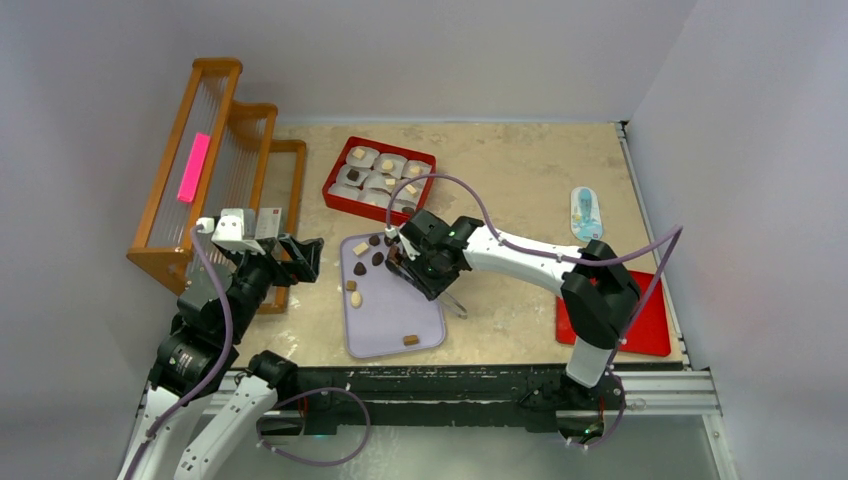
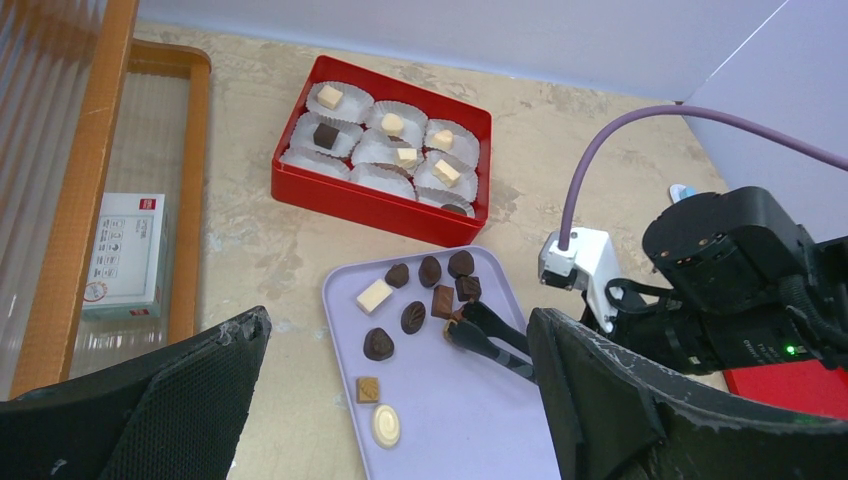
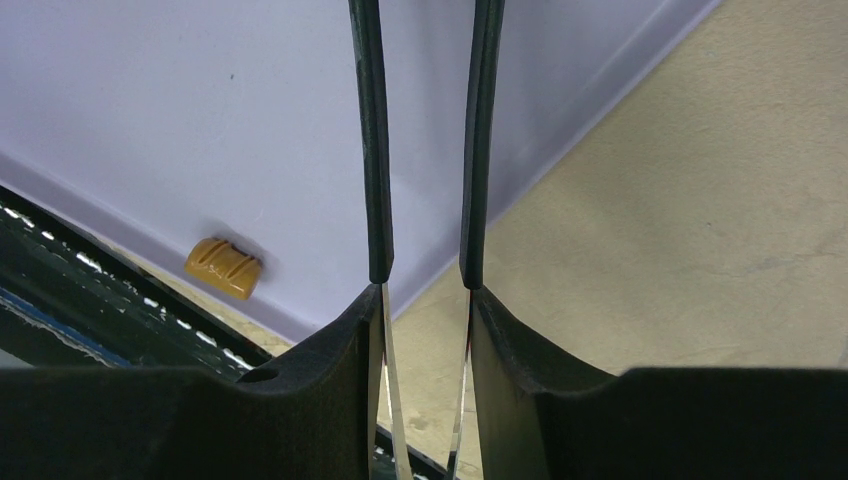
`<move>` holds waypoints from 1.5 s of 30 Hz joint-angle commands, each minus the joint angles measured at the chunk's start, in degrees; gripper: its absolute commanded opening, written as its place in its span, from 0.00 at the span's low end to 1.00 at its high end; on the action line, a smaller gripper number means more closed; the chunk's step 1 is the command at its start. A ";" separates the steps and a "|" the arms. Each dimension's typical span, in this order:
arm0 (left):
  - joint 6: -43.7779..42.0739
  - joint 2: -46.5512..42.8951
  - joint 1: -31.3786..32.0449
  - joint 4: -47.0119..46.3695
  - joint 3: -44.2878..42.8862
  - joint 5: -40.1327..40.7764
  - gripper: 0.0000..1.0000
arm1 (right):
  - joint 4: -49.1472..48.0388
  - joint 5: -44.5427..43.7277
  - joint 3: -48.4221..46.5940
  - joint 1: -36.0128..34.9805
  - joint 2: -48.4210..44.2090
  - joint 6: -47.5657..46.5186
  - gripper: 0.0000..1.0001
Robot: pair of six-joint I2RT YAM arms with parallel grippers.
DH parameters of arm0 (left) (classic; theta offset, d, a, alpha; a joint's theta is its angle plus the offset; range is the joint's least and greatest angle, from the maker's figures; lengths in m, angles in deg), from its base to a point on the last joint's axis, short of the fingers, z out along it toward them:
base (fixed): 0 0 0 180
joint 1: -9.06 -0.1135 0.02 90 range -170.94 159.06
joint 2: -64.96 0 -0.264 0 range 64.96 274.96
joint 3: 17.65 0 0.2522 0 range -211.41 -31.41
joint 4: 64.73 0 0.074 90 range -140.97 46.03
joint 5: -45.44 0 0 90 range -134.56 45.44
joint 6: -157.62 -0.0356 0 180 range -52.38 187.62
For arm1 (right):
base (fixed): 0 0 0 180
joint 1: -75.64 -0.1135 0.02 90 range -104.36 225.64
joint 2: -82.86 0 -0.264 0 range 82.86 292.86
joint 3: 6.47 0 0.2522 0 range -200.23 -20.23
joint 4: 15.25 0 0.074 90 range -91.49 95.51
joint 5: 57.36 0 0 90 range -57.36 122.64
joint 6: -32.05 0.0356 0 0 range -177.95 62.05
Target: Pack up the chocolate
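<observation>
Several chocolate pieces [image 2: 414, 316], dark, light brown and cream, lie on a lavender tray [image 2: 470, 420]; it also shows in the top view [image 1: 392, 315]. A red box [image 2: 376, 206] of white paper cups holds several pieces, and sits behind the tray in the top view [image 1: 331, 187]. My right gripper [image 1: 425, 272] is shut on black tongs [image 2: 490, 337] over the tray's far right part. The tong tips pinch a small light brown piece [image 2: 451, 326]. In the right wrist view the gripper [image 3: 425, 300] clamps the tong arms [image 3: 375, 150], and a caramel piece [image 3: 224, 267] lies on the tray. My left gripper [image 1: 300, 258] [image 2: 398, 320] is open and empty, left of the tray.
A wooden rack [image 1: 215, 160] with a pink marker [image 1: 194, 167] stands at the far left, and a white carton [image 2: 125, 255] lies inside it. A red lid [image 1: 652, 322] lies at the right under the right arm. A blue-white packet [image 1: 586, 212] lies at the back right.
</observation>
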 commanded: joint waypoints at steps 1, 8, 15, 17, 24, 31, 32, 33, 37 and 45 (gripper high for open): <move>0.40 -0.32 0.18 -2.01 0.07 0.21 1.00 | 0.07 1.94 -2.01 -1.35 0.50 0.34 0.37; 0.40 -0.26 0.18 -2.09 0.13 0.02 1.00 | 0.47 0.69 -2.61 -1.91 1.11 0.60 0.39; 0.48 -0.32 0.18 -2.01 0.15 0.11 1.00 | 1.37 -0.70 -4.50 -1.95 2.45 0.92 0.39; 0.48 -0.40 0.18 -2.01 0.08 0.11 1.00 | 1.52 -0.86 -5.27 -1.99 3.12 1.11 0.39; 0.47 -0.46 0.18 -2.01 0.08 0.18 1.00 | 0.89 -0.61 -7.21 -2.01 4.81 0.73 0.41; 0.47 -0.46 0.18 -2.01 0.13 0.16 1.00 | 1.06 0.28 -9.57 -2.09 6.67 0.02 0.41; 0.48 -0.54 0.18 -2.01 0.08 0.19 1.00 | 1.19 0.24 -9.78 -2.13 6.78 -0.01 0.40; 0.40 -0.57 0.18 -2.01 0.07 0.20 1.00 | 1.41 0.09 -10.01 -2.25 6.82 -0.03 0.39; 0.41 -0.58 0.18 -2.01 0.09 0.29 1.00 | 2.35 -1.29 -10.12 -2.76 6.49 0.17 0.37; 0.43 -0.46 0.18 -2.09 0.12 0.11 1.00 | 4.20 -5.09 -8.87 -4.26 5.11 0.74 0.34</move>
